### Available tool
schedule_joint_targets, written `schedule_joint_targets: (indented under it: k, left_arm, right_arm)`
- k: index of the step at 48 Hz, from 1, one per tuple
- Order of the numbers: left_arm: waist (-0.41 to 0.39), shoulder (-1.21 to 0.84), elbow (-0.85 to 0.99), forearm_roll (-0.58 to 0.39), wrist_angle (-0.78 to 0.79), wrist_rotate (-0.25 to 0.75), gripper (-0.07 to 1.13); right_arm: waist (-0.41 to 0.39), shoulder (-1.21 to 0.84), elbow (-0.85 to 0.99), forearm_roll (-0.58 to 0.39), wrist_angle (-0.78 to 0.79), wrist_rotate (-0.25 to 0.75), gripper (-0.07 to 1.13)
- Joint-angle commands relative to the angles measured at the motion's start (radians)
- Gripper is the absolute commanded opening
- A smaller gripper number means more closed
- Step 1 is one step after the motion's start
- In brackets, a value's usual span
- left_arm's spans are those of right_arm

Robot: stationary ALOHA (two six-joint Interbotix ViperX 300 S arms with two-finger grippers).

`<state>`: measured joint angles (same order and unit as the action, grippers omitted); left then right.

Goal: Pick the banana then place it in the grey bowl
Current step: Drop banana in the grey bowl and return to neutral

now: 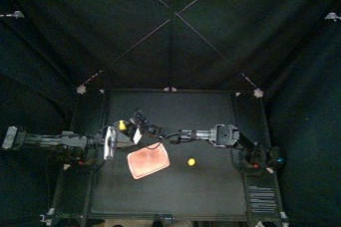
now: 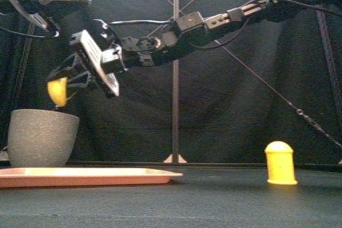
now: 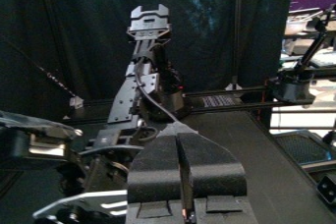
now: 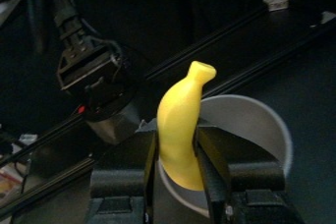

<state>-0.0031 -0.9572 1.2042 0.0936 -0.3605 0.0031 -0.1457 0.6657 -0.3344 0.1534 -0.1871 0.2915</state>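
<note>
The yellow banana hangs upright just above the tall grey speckled cup at the table's left. My right gripper is shut on the banana; its arm reaches in from the right, past the middle. In the right wrist view the banana stands between the jaws with the cup's rim right behind it. My left gripper is shut on nothing and rests at the left, raised beside the cup.
A flat pink tray lies in front of the cup, near the table's middle. A small yellow toy stands alone on the right half of the table.
</note>
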Motion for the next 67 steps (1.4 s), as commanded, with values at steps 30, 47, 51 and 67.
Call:
schedule_joint_targets:
  k: [30,47,51,67]
  left_arm:
    - [-0.003,0.005,-0.015,0.028,-0.009,0.002,-0.01]
    - [0.011,0.002,-0.011,0.043,-0.009,0.000,-0.01]
    - [0.018,0.002,-0.008,0.043,-0.009,0.000,-0.01]
    - [0.031,0.003,-0.002,0.020,-0.009,0.000,-0.01]
  right_arm:
    - [-0.006,-0.215,0.235,-0.210,0.009,-0.003,0.86]
    - [0.003,-0.618,0.799,-0.285,-0.238,-0.017,0.86]
    - [0.003,-0.687,0.905,-0.321,-0.319,-0.017,0.86]
    - [0.000,-0.847,1.117,-0.462,-0.509,-0.015,0.86]
